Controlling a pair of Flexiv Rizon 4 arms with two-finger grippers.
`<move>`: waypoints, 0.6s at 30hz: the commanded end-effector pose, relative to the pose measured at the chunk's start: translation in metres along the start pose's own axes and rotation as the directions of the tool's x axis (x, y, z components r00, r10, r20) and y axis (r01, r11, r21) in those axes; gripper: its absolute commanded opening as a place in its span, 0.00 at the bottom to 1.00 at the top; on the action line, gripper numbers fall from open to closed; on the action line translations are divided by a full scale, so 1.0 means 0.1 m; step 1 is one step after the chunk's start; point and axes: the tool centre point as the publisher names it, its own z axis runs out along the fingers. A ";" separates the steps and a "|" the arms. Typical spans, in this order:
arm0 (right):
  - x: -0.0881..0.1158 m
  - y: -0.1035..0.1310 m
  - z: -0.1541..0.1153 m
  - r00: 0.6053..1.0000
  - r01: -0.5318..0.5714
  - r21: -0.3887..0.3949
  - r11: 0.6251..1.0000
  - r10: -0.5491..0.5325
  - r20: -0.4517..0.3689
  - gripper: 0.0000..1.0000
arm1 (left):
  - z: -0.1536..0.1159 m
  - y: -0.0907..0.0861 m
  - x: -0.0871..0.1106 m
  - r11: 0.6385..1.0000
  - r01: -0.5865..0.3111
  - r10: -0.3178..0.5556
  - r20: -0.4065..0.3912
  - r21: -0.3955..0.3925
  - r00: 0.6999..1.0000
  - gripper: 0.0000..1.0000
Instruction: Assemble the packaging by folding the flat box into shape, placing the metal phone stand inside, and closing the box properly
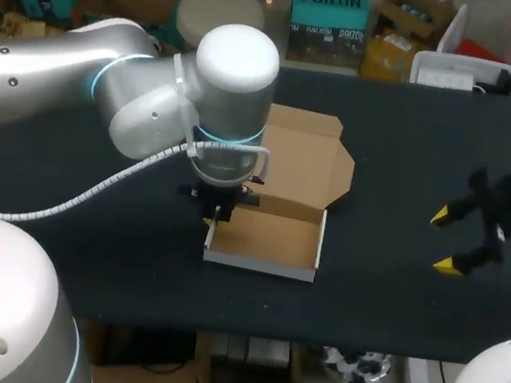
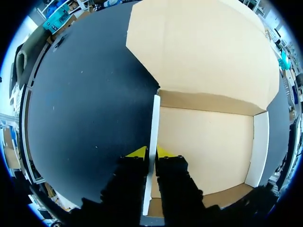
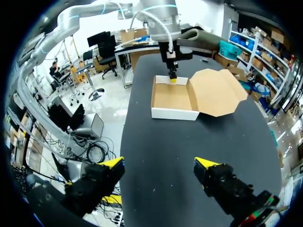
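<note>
While the left gripper (image 2: 150,152) is clamping the cardboard box (image 1: 268,239) by its nine-o'clock wall, the right gripper (image 1: 446,241) is hovering at three o'clock, fingers apart.

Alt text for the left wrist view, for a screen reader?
The left gripper pinches one upright side wall of an empty cardboard box, a yellow tip on each side. The lid lies open beyond it on the black table.

Black matte table (image 1: 384,295), dark top spanning head view
</note>
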 end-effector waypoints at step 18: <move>0.01 -0.02 -0.02 1.000 0.001 -0.003 1.000 -0.001 0.000 1.00 | -0.06 0.05 0.03 0.998 0.055 -0.055 -0.009 0.033 0.998 0.72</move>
